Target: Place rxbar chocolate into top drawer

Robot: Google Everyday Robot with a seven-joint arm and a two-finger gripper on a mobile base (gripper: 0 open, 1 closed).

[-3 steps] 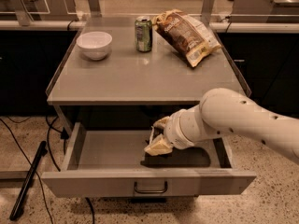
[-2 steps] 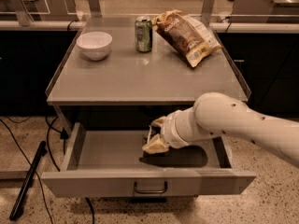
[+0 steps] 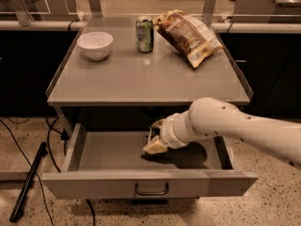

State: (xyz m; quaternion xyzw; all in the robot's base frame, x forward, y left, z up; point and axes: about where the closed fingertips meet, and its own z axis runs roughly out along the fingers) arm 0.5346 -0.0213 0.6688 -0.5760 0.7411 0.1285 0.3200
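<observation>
Speckled floor fronts the wide grey metal top drawer (image 3: 94, 185), standing open, the robot's pale hand (image 3: 155, 142) low inside. Its grip cannot be told; the black-wrapped rxbar chocolate is not discernible. Release likely remains. Behind, a grey bench (image 3: 141, 79).

1. Noted top drawer (image 3: 99, 152) pulled out toward the near side beneath the table (image 3: 141, 81); dark handle (image 3: 151, 189) at centre of front panel.
2. Found gripper (image 3: 155, 144) inside the drawer, right of centre, close to its floor, at the end of a white arm (image 3: 235, 126) reaching in from the right.
3. Logged on the far part of the table, left to right: white bowl (image 3: 95, 44), green can (image 3: 144, 34), chip bag (image 3: 187, 36); can just beside bag.
4. Logged black pole (image 3: 28, 182) on floor, near left.
</observation>
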